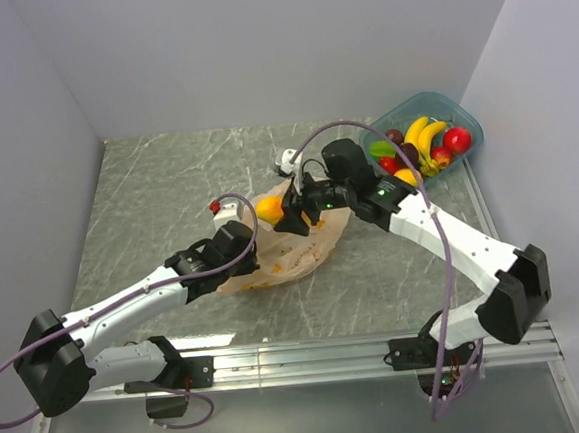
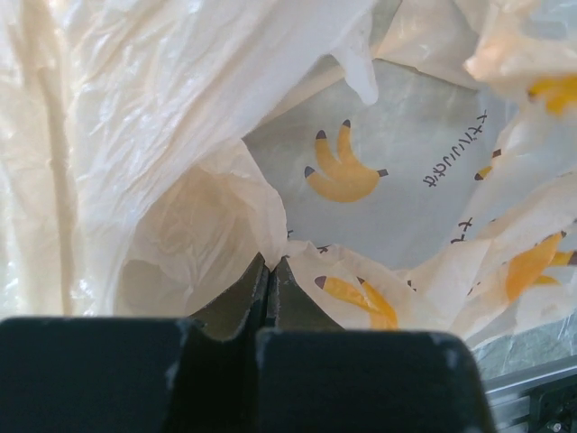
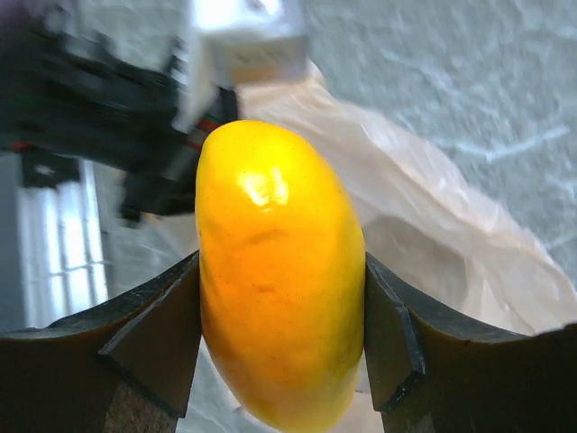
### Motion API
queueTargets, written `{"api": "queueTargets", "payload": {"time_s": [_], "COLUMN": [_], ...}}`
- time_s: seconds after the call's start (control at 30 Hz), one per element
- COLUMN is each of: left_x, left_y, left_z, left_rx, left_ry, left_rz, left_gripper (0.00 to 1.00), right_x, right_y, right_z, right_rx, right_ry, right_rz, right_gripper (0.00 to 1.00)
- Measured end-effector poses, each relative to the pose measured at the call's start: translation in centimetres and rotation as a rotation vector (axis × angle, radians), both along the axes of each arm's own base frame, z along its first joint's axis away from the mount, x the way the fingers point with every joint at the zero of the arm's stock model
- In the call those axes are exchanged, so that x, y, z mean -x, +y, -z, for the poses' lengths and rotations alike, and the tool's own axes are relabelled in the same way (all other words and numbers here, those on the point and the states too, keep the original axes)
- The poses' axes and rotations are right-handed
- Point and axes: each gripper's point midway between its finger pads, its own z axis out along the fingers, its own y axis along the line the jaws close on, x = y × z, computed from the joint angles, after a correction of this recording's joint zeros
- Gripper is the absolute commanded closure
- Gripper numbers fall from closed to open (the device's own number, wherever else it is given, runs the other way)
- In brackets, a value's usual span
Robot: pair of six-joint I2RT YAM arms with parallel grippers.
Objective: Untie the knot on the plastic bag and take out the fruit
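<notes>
- Your fruit (image 1: 268, 210), a yellow-orange mango-like piece, sits just above the far-left edge of the plastic bag (image 1: 302, 251), mid-table.
- The right end effector (image 3: 281, 325) has it pinched: both jaws press flat on its sides, and in the wrist view nothing shows beneath it but bag and table.
- The bag lies crumpled and fairly flat between the two arms, with the banana prints showing in the left wrist view.
- I can't pick out the knot anywhere. The mouth looks loose and open, so I'd judge the untying done.
- The left end effector (image 2: 269, 275) is pressed together at the bag's near-left edge. It looks clamped on a fold of plastic that drapes up around it, anchoring the bag.
- You're on the take-out step, I'd say: fruit gripped and at or just past the bag's mouth.
- Next, carry the fruit away from the plastic and put it down, likely on bare table (image 1: 166, 176) or in the teal tub (image 1: 462, 113) at the far right, which holds bananas and red fruit.
- Keep the left pinch firm so the film doesn't drag along.
</notes>
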Motion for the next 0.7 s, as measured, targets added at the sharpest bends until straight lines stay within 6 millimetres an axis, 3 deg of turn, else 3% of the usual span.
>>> {"api": "queueTargets", "payload": {"time_s": [0.13,0.27,0.43,0.6,0.7], "left_x": [0.0,0.5,1.2,1.6,1.6], "left_y": [0.0,0.5,1.2,1.6,1.7], "left_z": [0.2,1.3,1.8,1.3,1.3], "left_rx": [0.0,-0.014,-0.004,0.02,0.022], "left_ry": [0.001,0.017,0.023,0.005,0.003], "left_rz": [-0.001,-0.003,-0.015,-0.017,-0.017], "left_gripper": [0.99,0.99,0.99,0.99,1.0], "right_x": [1.0,-1.4,-9.7,-17.4,-20.8], "right_y": [-0.1,-2.8,-11.0,-20.9,-26.6], "right_z": [-3.8,-7.3,-10.3,-9.7,-7.8], "right_rx": [-0.121,-0.253,-0.326,-0.294,-0.267], "right_ry": [-0.016,-0.055,-0.148,-0.167,-0.145], "right_rz": [-0.022,0.119,0.61,1.108,1.356], "right_gripper": [1.0,1.0,1.0,0.98,0.94]}}
